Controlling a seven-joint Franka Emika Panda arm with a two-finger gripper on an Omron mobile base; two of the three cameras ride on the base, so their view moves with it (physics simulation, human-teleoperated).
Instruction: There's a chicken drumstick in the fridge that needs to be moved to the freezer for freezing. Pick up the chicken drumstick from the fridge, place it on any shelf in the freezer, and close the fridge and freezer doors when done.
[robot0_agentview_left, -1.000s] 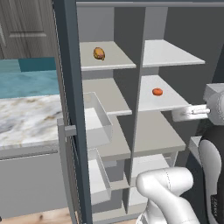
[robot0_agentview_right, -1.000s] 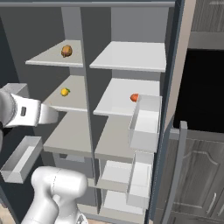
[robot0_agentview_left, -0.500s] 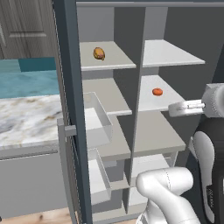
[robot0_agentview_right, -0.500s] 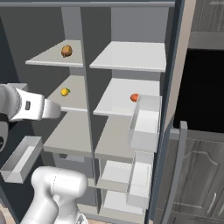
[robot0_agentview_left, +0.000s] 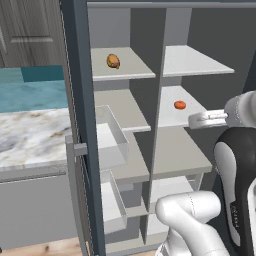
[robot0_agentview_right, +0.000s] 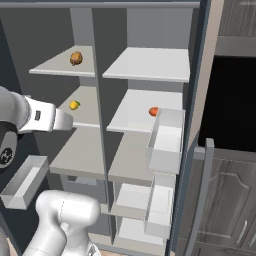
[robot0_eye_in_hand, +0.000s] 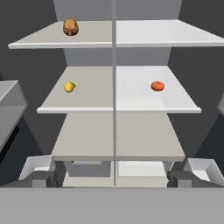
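Daylight-free grey walls enclose the tall slate-blue side-by-side unit (robot0_eye_in_hand: 114, 57), which is seen head-on in the hand view. There the small golden-brown chicken drumstick (robot0_eye_in_hand: 70, 27) is found lying on the top off-white shelf (robot0_eye_in_hand: 52, 43) of the left-hand half. A tiny yellow round item (robot0_eye_in_hand: 69, 86) is shown one shelf lower in that view and in the right base view, while in the left base view it is blocked by the open slate-blue left door (robot0_agentview_left: 80, 110). The small orange-red round item (robot0_eye_in_hand: 157, 85) is set on the second white shelf of the right-hand half.

The two-finger gripper (robot0_eye_in_hand: 113, 179) is held with its dark tips spread wide (nothing is caught between them), in front of the shelves and well apart from the drumstick.

A veined marble counter (robot0_agentview_left: 30, 137) is seen past the left door, and a black wall oven (robot0_agentview_right: 231, 105) past the right door (robot0_agentview_right: 200, 150). Clear bins (robot0_agentview_right: 167, 140) are carried on the door's inner face.

Both doors are cut off by the frame edges, and the lowest shelves are partly hidden by the white arm.
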